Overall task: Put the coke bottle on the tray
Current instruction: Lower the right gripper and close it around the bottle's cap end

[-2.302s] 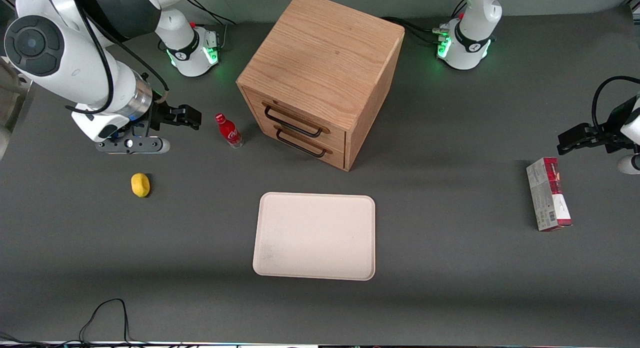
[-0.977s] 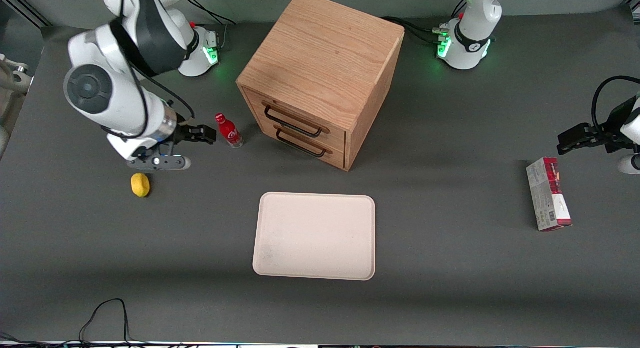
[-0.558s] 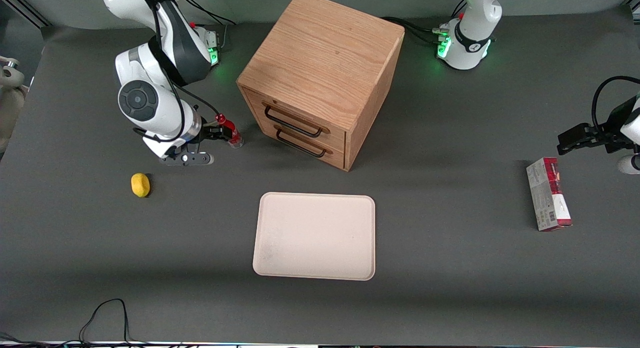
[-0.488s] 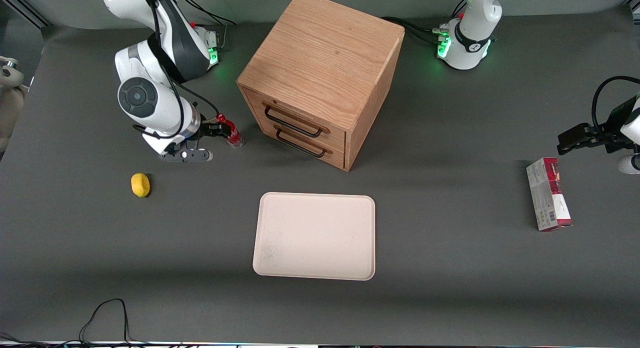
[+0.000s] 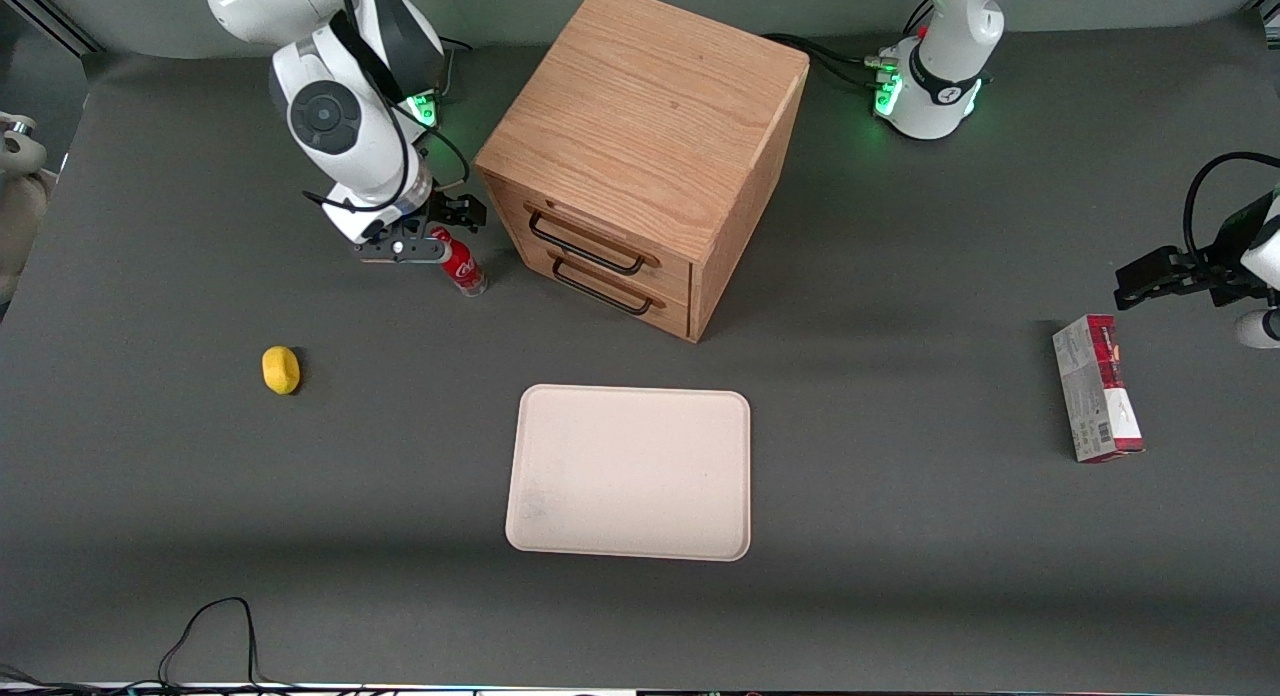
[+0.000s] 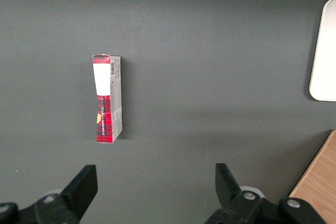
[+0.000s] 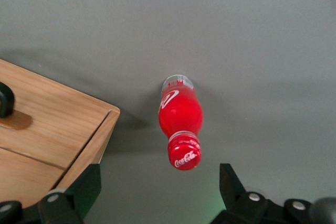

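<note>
1. Tool [image 5: 452, 219] of the working arm hangs above the coke bottle [image 5: 459, 263], a little farther from the front camera than the bottle's cap and near the front of the wooden cabinet [image 5: 640, 146].
2. In the wrist view its two black fingers [image 7: 84, 184] stand wide apart with nothing between them; the coke bottle [image 7: 180, 120] shows in the gap but below them, untouched.
3. The bottle stands upright on the dark grey tabletop [image 5: 900, 536], red cap up, white logo on its red label, clear base down.
4. It stands just beside the left front corner of the cabinet, in front of the two drawers with their black handles [image 5: 585, 244].
5. The tray [image 5: 630, 471] lies flat on the tabletop, nearer to the front camera than the cabinet and the bottle, well apart from both, and carries nothing.
6. A yellow lemon [image 5: 281, 369] lies toward the working arm's end of the tabletop, nearer the front camera than the bottle.
7. A red-and-grey carton [image 5: 1097, 387] lies on its side toward the parked arm's end; the left wrist view shows the same carton [image 6: 107, 98] and an edge of the tray [image 6: 324, 51].
</note>
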Motion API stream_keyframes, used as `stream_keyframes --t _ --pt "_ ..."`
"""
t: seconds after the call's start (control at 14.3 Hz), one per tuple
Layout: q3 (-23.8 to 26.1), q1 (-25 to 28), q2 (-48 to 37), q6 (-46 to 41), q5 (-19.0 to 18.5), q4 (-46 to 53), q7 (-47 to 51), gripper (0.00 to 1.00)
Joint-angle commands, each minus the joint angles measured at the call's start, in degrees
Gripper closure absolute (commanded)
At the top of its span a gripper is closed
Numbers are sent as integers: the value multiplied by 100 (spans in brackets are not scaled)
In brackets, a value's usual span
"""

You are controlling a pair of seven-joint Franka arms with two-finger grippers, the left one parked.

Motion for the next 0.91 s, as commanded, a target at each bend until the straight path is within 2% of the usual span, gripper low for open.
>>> stream_keyframes --t 0.0,0.42,0.63,0.84 --pt "-32 29 -214 181 29 -272 91 0" --pt "-41 12 -170 304 20 -351 12 0" --pt "-59 3 -109 321 -173 -351 -67 0" --pt "-76 3 -39 400 -182 -351 -208 0"
